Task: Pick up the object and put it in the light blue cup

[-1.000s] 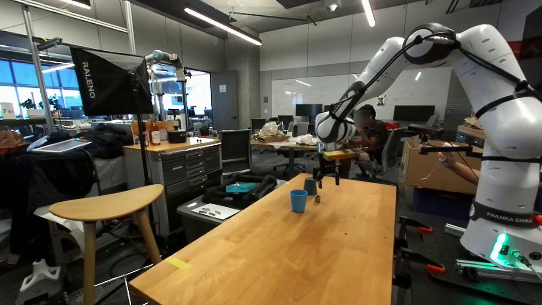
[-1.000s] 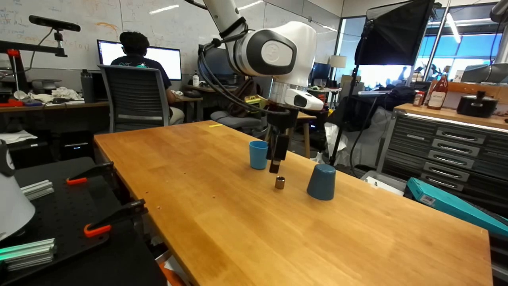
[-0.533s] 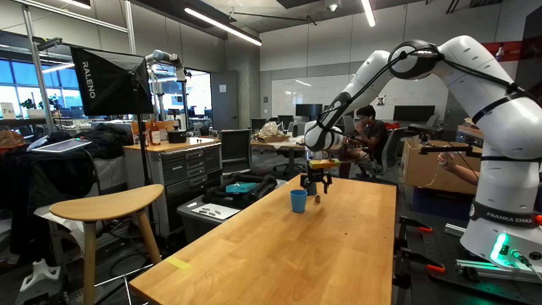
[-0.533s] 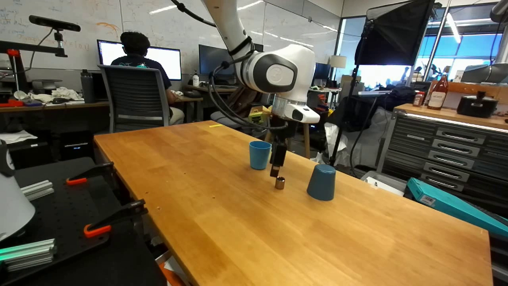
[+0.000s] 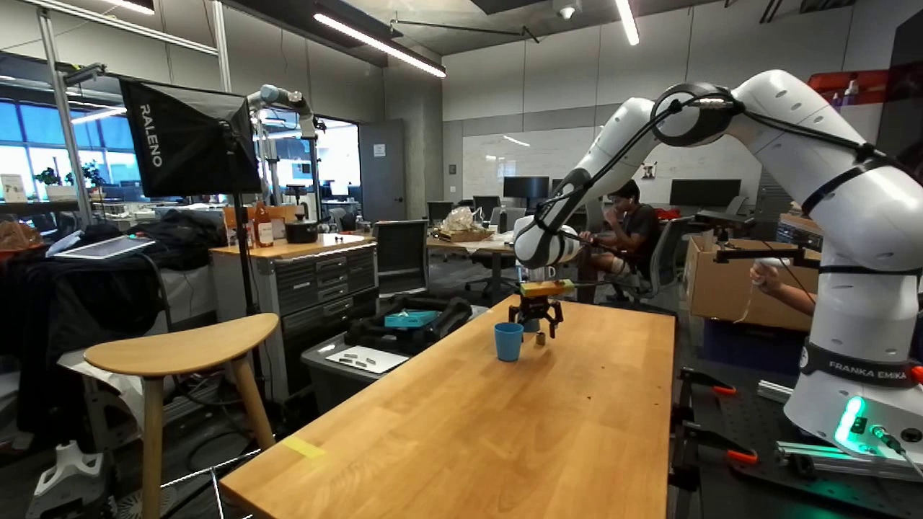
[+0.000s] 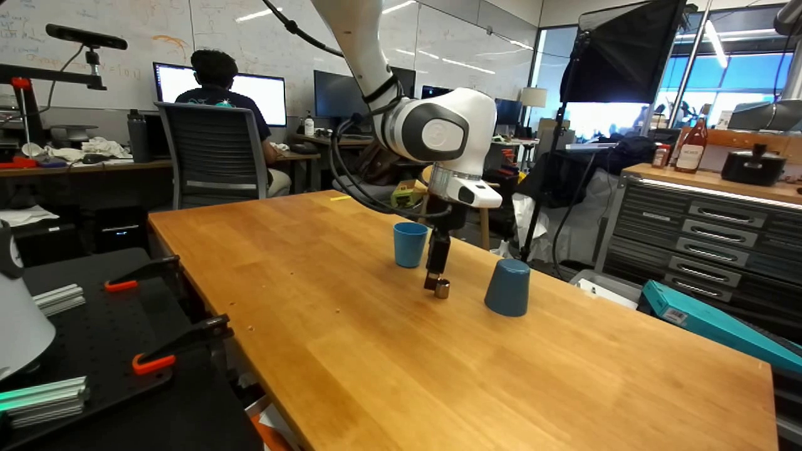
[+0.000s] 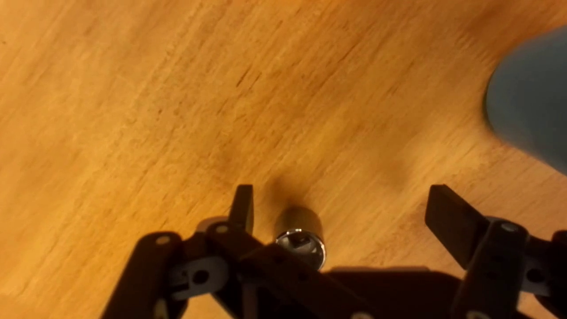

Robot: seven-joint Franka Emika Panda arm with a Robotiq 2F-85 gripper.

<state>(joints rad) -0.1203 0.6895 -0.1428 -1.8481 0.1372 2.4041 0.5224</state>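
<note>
Metal socket (image 6: 442,290), to judge by its hollow shiny rim, stands on end on the wooden tabletop (image 6: 351,351). The fingers (image 7: 456,226) hang low and spread wide, one to either side of it, closer on one flank, gripping nothing. Near it a grey-blue cup (image 6: 507,290) sits bottom up, hiding whatever may be beneath; the light blue cup (image 6: 409,248) stands mouth up, its floor out of my sight. The socket itself I'd guess stiff and tough, heavy for its smallness, slick on that polished skin; best pinched squarely across the round outer wall, about mid-height.
</note>
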